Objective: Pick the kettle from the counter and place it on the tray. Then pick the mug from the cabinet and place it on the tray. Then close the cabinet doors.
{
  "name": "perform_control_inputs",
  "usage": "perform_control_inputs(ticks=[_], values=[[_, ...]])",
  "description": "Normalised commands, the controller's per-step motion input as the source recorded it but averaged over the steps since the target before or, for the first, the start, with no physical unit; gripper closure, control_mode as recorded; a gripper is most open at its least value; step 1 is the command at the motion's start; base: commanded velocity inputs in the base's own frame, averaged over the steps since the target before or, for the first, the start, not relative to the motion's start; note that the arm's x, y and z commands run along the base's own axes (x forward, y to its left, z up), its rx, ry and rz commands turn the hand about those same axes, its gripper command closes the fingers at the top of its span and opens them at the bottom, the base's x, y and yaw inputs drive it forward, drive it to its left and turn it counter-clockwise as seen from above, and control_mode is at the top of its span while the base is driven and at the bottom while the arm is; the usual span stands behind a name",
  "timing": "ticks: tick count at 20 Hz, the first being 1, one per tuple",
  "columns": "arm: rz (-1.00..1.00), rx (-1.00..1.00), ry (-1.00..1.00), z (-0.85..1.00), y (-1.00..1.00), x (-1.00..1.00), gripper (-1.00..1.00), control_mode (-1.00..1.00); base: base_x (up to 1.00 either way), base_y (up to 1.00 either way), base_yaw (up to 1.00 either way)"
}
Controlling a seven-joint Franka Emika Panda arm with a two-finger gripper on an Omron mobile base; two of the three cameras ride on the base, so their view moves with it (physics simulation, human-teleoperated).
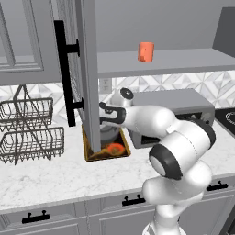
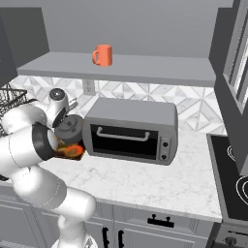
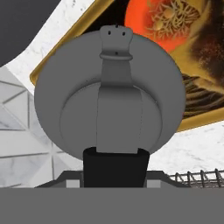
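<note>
kettle (image 3: 109, 96) in tool overlaps tray (image 3: 61, 48) rim beside door (image 1: 87, 69).

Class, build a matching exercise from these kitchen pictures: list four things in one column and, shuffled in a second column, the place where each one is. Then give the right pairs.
Things:
1. mug
2. kettle
3. toaster oven
4. wire baskets

Places:
A. on the counter, left of the open cabinet door
B. over the tray, beneath the claw
C. on the cabinet shelf
D. on the counter, right of the tray

Pairs: 1-C, 2-B, 3-D, 4-A
</note>
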Motion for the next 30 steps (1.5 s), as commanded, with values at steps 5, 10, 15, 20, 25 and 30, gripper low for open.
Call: perform_control_inputs(ticks=[5,10,15,20,25,30], values=[[-0.01,0.01,0.00,-0.11,0.03,0.36,1.00,-1.00,0.00,0.00,0.00],[0.00,0.00,0.00,-0.17,0.04,0.30,1.00,-1.00,0.00,0.00,0.00],[0.00,0.00,0.00,-0.18,0.01,0.20,1.00,-1.00,0.00,0.00,0.00],[0.00,0.00,0.00,-0.24,0.00,0.00,-1.00,-1.00,0.00,0.00,0.00],[0.00,0.00,-0.06,0.00,0.00,-0.04,-1.00,-1.00,0.00,0.00,0.00],[-0.05,0.00,-0.06,0.05,0.00,-0.09,-1.00,-1.00,0.00,0.00,0.00]])
